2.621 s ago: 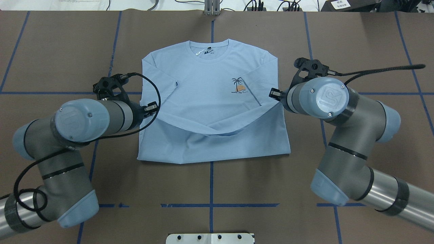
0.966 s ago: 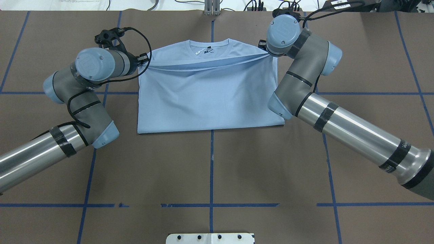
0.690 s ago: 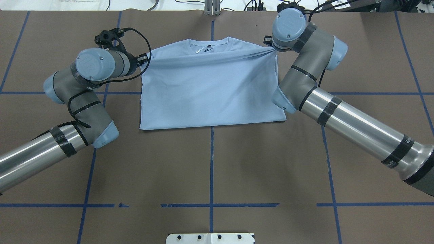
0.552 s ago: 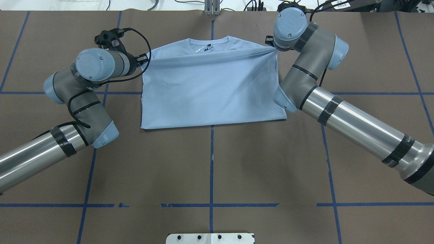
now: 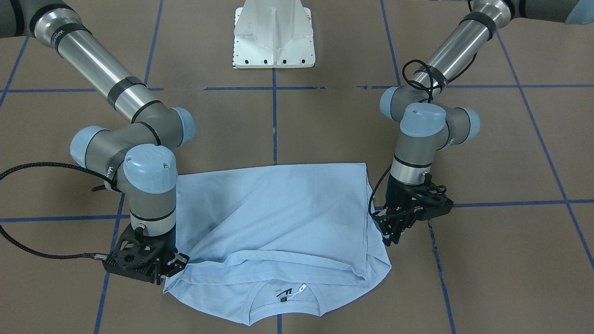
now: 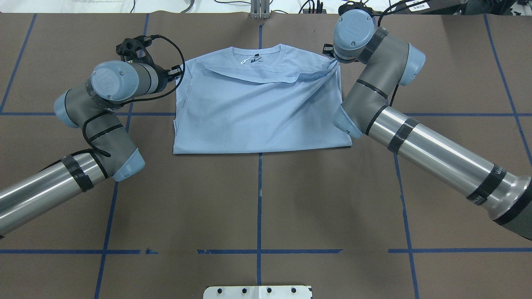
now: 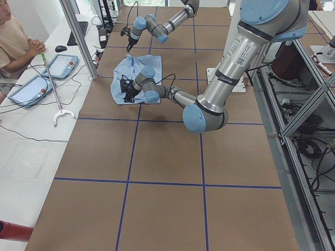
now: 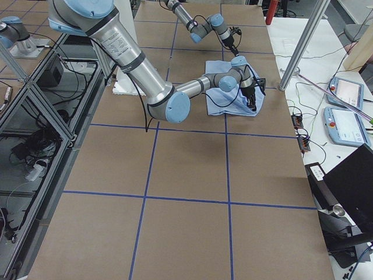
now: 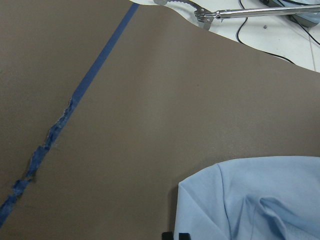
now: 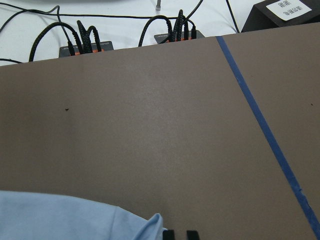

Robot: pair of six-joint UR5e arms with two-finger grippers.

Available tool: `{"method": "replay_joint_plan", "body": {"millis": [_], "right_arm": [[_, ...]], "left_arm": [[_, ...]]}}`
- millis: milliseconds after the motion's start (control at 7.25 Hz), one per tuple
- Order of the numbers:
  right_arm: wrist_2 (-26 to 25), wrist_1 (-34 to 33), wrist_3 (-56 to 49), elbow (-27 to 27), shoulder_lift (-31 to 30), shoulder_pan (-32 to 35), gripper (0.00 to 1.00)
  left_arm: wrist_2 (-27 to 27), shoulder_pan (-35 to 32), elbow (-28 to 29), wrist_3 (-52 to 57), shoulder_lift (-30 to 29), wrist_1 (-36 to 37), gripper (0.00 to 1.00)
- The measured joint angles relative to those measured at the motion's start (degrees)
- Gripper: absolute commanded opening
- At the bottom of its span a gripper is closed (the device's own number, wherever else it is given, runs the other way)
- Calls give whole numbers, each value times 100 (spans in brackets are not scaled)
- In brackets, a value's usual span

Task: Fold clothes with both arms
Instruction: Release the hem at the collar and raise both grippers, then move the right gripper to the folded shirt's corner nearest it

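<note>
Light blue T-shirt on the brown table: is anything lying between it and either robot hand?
Nothing visible does. The left hand sits right beside the light blue T-shirt, the right hand at its opposite edge, with no object on the brown table between them.

"How did the T-shirt [image 6: 257,116] lie?"

"Light blue, folded in half, hem sagging just short of the far collar. The right gripper [image 5: 177,267] had let go of its far right corner; the left gripper [image 5: 390,233] stood parted just beside the left edge."
</note>
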Motion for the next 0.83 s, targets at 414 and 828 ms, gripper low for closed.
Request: {"method": "replay_joint_plan", "body": {"millis": [414, 828], "right_arm": [[235, 41, 189, 898, -449, -136, 56], [344, 38, 1232, 2887, -1924, -799, 61]], "left_arm": [[-623, -233, -54, -151, -17, -656, 53], [-949, -295, -217, -440, -10, -965, 50]]}}
